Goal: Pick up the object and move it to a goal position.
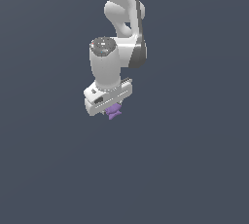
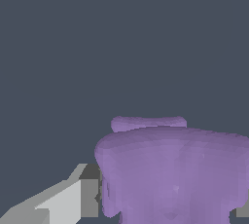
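Observation:
The object (image 1: pixel 114 112) is a small purple lumpy shape with pointed tips, poking out just under the white gripper (image 1: pixel 111 105) in the exterior view. Most of it is hidden there by the gripper's body. In the wrist view the object (image 2: pixel 170 169) looms large and fills the space between the fingers. One grey finger (image 2: pixel 73 201) presses against its side, and a sliver of the other finger (image 2: pixel 241 212) shows at its far side. The gripper (image 2: pixel 170 211) is shut on the object. Whether the object rests on the surface or hangs above it I cannot tell.
A plain dark blue-grey surface (image 1: pixel 194 169) spreads all around the arm. The white arm (image 1: pixel 121 18) reaches in from the exterior view's top. No other objects or markers show.

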`<state>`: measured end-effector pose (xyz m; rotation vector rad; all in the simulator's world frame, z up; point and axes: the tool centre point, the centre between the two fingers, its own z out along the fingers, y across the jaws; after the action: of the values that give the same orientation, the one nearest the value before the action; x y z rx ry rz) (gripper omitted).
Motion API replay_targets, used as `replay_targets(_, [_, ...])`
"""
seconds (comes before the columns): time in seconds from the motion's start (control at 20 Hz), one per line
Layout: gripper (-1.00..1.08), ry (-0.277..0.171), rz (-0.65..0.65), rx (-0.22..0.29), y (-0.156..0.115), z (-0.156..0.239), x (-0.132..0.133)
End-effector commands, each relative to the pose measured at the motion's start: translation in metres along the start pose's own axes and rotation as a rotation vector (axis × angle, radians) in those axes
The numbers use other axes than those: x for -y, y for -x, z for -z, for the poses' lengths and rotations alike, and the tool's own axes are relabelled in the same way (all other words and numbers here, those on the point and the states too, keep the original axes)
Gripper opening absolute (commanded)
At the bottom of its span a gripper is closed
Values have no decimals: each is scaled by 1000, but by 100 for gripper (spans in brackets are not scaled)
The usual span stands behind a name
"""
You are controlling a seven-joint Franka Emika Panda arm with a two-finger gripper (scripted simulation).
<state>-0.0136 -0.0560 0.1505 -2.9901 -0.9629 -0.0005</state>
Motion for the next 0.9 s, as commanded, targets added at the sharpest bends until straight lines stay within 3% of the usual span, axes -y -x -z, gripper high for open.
replay_targets(0.0, [-100, 0, 0, -1, 11, 28, -12])
replay_targets(0.5, [-100, -1, 1, -2, 54, 134, -63])
replay_targets(0.85, [-100, -1, 0, -1, 74, 186, -90])
